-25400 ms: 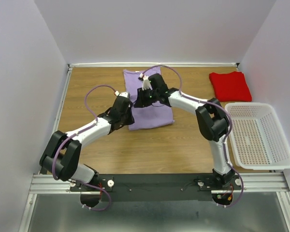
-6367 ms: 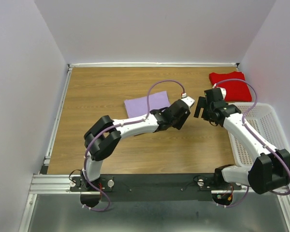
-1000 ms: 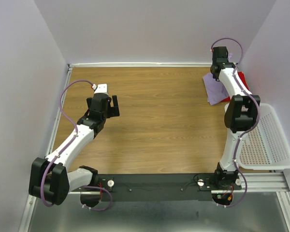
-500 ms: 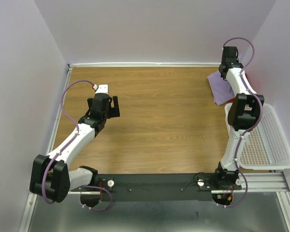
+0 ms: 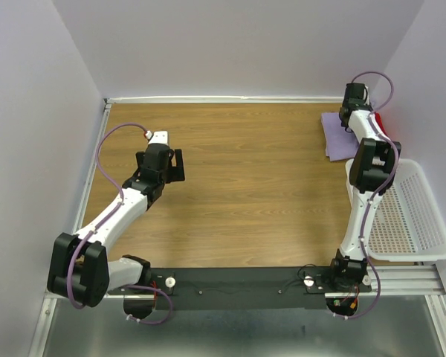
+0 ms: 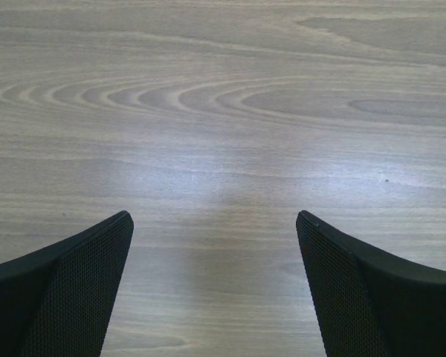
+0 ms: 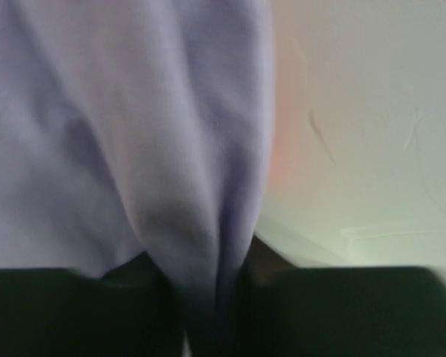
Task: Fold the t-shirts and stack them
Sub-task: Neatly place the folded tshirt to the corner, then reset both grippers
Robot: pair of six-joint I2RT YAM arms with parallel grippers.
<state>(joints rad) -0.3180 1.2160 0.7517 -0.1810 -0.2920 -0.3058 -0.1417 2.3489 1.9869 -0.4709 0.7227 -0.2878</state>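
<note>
The lavender t-shirt (image 5: pixel 334 137) lies folded at the far right corner of the table (image 5: pixel 245 193). It rests on top of the red t-shirt (image 5: pixel 380 123), of which only a thin strip shows past its right edge, close to the right wall (image 5: pixel 431 82). The right arm reaches straight up that side of the table, and the right gripper (image 7: pixel 204 301) hangs over the far edge of the lavender cloth. In the wrist view its jaws stand narrow. A hanging fold of the lavender cloth runs down between them and touches the dark fingers (image 7: pixel 74 312) on both sides, so the cloth is pinched there, though the picture is blurred. To the right of the fold only a pale, pink-tinged surface shows. The stack sits just short of the back wall (image 5: pixel 238 52), with its near edge just beyond the far rim of the white basket (image 5: pixel 409 256), which fills the right margin of the table towards the arm bases. The left gripper (image 6: pixel 214 223) is well apart from both shirts, over the left part of the table. Its jaws are spread wide with nothing between them, only bare wood grain below. Between the two grippers the whole middle of the table is open wood, bounded by the metal rail along the left edge and the base rail at the near edge.
</note>
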